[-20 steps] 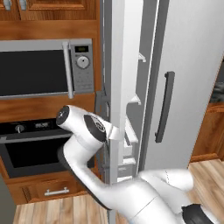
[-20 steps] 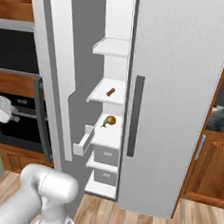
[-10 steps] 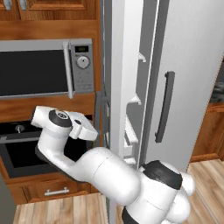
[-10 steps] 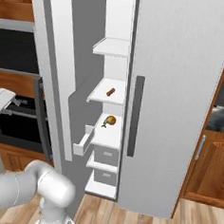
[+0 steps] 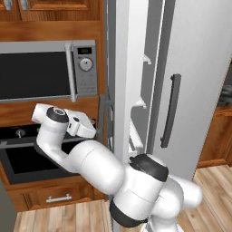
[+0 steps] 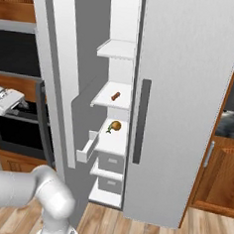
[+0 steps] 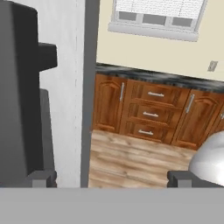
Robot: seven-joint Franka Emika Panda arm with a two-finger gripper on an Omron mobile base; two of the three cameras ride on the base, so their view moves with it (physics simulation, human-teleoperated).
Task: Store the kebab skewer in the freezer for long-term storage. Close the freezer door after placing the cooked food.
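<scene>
**Kebab in, door next**

Swung out leftward within the last second, away from the front of the open freezer to the outer face of the door. Now hovers with gripper spread wide and empty, just beside the dark handle, not yet touching. Leaves the kebab lying on the middle shelf, well back from its front edge. Judged: storing done; only pushing the door shut remains, watching for a glancing push off its edge.
</scene>
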